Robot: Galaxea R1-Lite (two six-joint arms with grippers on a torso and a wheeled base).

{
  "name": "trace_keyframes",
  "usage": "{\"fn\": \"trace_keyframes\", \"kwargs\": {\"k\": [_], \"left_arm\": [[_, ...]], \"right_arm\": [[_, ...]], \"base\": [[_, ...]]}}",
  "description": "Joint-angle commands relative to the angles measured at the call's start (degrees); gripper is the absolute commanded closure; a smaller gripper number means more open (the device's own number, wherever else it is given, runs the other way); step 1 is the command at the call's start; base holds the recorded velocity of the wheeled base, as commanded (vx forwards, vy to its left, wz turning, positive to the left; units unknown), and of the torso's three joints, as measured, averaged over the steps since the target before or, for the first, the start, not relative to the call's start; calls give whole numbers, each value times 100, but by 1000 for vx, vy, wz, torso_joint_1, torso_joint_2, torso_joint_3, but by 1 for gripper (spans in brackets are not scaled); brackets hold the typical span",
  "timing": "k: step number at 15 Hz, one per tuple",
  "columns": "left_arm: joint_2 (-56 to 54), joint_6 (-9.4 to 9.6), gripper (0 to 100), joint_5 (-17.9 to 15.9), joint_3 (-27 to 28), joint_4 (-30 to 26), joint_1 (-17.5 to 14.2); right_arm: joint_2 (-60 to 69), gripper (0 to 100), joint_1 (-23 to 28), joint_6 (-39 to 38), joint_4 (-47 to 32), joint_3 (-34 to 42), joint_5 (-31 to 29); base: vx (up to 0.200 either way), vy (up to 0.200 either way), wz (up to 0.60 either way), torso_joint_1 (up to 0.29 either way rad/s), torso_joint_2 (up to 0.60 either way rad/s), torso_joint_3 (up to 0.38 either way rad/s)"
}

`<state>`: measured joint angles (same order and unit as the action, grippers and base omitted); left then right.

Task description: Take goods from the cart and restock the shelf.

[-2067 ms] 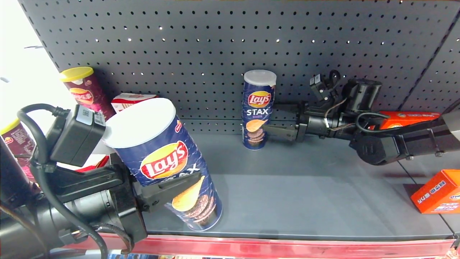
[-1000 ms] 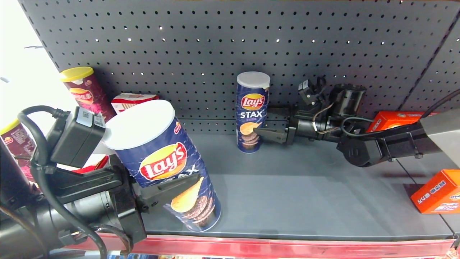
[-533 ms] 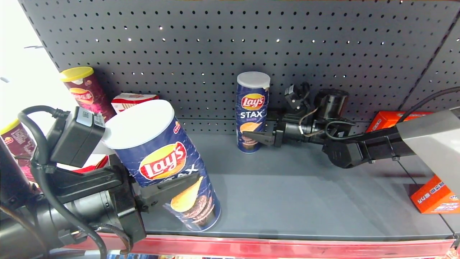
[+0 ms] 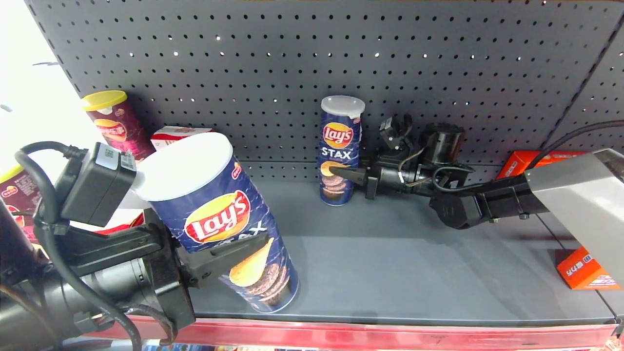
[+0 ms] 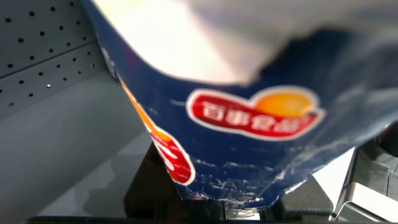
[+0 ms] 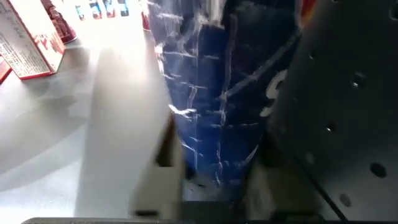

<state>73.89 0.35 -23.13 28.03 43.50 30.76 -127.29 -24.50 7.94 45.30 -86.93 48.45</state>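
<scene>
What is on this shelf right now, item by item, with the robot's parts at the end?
blue chip cans: 2, blue with white lids; near can front left, far can back centre
maroon cans: 2, maroon with yellow lids, left end
white-and-red boxes: 2, white and red, one behind the near can, one by the left gripper
orange boxes: 2, orange, right end, one at the back and one nearer the front
shelf: 1, grey with a red front edge
pegboard: 1, grey, behind the shelf
left pincer: 1, black, shut on the near can
right pincer: 1, black, shut on the far can

The right pincer (image 6: 214,93) clasps a blue chip can (image 6: 211,140).
</scene>
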Motion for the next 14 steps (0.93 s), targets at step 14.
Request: {"fn": "trace_keyframes", "kwargs": {"k": [14], "left_arm": [[-85,9,100,-8,1,-8,9]], "right_arm": [[3896,100,-670,33,673,4975,-11]], "base": [[0,0,0,0,0,0]]}}
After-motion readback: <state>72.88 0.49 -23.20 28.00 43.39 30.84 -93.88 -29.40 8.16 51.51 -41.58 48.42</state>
